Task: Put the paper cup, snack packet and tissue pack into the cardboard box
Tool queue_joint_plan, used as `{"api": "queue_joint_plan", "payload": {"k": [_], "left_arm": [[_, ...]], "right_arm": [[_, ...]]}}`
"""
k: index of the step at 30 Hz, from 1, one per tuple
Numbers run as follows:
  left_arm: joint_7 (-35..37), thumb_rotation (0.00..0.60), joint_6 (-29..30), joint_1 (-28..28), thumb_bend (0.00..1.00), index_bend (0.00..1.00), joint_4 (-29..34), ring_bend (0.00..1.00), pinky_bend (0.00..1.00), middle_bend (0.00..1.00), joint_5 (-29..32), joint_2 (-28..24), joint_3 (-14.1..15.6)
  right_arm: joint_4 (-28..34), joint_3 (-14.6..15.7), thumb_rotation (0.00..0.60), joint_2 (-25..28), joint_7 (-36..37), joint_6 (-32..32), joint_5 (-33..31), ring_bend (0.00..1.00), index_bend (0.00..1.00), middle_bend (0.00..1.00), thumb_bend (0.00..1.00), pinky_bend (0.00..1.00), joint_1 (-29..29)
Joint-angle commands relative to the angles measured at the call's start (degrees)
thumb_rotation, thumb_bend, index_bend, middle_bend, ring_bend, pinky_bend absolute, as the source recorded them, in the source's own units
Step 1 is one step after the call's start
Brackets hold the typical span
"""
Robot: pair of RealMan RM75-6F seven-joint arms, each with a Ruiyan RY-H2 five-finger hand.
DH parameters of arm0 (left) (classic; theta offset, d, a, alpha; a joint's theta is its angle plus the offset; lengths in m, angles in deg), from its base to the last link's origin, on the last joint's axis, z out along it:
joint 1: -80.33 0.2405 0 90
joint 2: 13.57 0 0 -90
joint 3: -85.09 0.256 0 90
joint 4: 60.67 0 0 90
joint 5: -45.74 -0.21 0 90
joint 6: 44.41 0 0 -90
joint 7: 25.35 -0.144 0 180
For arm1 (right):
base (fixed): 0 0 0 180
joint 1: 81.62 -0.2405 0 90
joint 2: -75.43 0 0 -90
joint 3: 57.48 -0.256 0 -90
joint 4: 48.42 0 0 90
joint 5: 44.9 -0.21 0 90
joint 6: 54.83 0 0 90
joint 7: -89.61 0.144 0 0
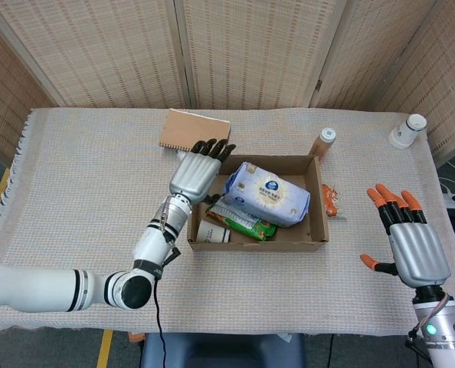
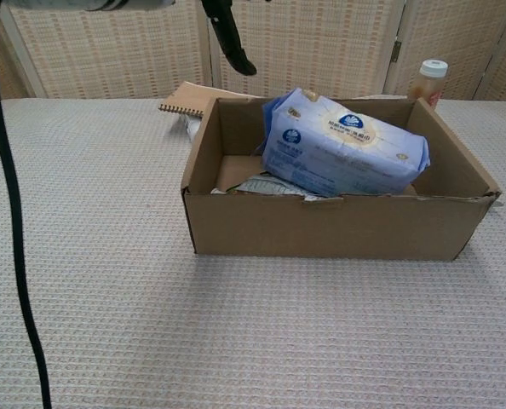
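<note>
My left hand (image 1: 194,170) hovers over the left rim of the cardboard box (image 1: 317,201), fingers spread and holding nothing; in the chest view only its dark fingertips (image 2: 233,47) show at the top edge. Just to the right of this hand, the tissue pack (image 1: 267,192) lies tilted inside the box, resting on the snack packet (image 1: 241,222). Below the hand, in the box's near left corner, the paper cup (image 1: 213,231) lies on its side. Beyond the fingertips, a brown notebook (image 1: 194,130) lies tilted on a white item.

My right hand (image 1: 410,243) is well apart from the box, on its right, open with orange-tipped fingers spread. Between this hand and the box lies a small orange item (image 1: 331,201). Farther off stand a bottle (image 1: 323,142) at the box's far right corner and a second cup (image 1: 407,130).
</note>
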Motion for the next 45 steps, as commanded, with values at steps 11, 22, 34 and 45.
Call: {"api": "queue_joint_plan", "payload": {"k": [11,22,34,45], "left_arm": [[6.05,0.600,27.11,24.89,0.35,0.01,13.07,0.00,0.13,0.07,-27.83,-12.84,14.99],[11.56,0.600,40.75,44.33,0.30,0.03,9.11,0.01,0.13,0.11,-45.53,-11.37,26.15],[22.19,0.600,33.30,51.99,0.29,0.03,2.39,0.00,0.13,0.08,-54.83,-16.25,30.12],[25.74,0.600,29.73,56.52,0.28,0.03,-0.44,0.00,0.15,0.10,-56.49,-17.71,27.46]], "right_arm": [[0.38,0.47,0.600,-0.97,-1.59,-0.40,0.50,0.00,0.05,0.00,0.07,0.00,-0.11],[0.38,0.57,0.600,-1.54,-2.49,-0.99,-0.06,0.00,0.05,0.00,0.07,0.00,-0.48],[0.83,1.33,0.600,-2.23,-3.47,-1.24,1.04,0.00,0.05,0.00,0.07,0.00,-0.36],[0.31,1.46,0.600,-3.00,-4.30,-1.34,0.85,0.00,0.03,0.00,0.07,0.00,-0.43]]}}
